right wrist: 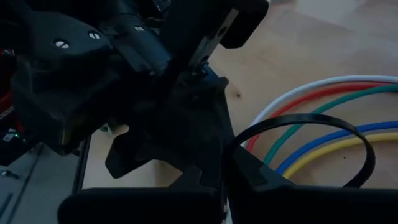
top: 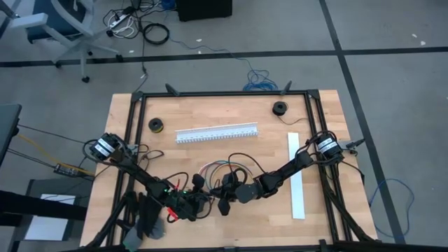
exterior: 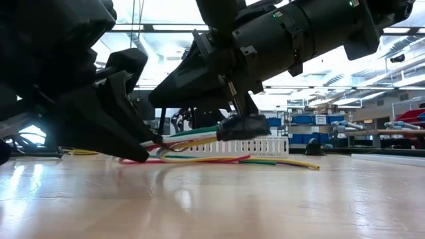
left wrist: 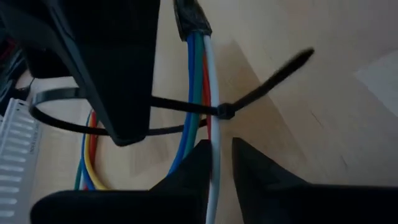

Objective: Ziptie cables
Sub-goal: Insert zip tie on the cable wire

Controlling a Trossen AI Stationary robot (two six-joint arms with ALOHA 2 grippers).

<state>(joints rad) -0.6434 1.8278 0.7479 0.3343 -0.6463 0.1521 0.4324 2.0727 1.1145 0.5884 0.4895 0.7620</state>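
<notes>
Left gripper (left wrist: pixel 217 163) slightly open at the cables (left wrist: pixel 199 93) beside the ziptie (left wrist: pixel 225 112); right gripper (right wrist: pixel 225 163) pinched the ziptie's loop.

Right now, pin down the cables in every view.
High view: cables mid-picture, just below the white slotted channel.
Low view: cables left of centre, in front of the channel.
Left wrist view: cables centre, inside a black zip tie.
Right wrist view: cables at right, through the zip tie loop.
Shared landmark: the channel, absent only from the right wrist view.

White slotted channel (top: pixel 216 133), two dark spools (top: pixel 155 124) on table (top: pixel 210 108).
</notes>
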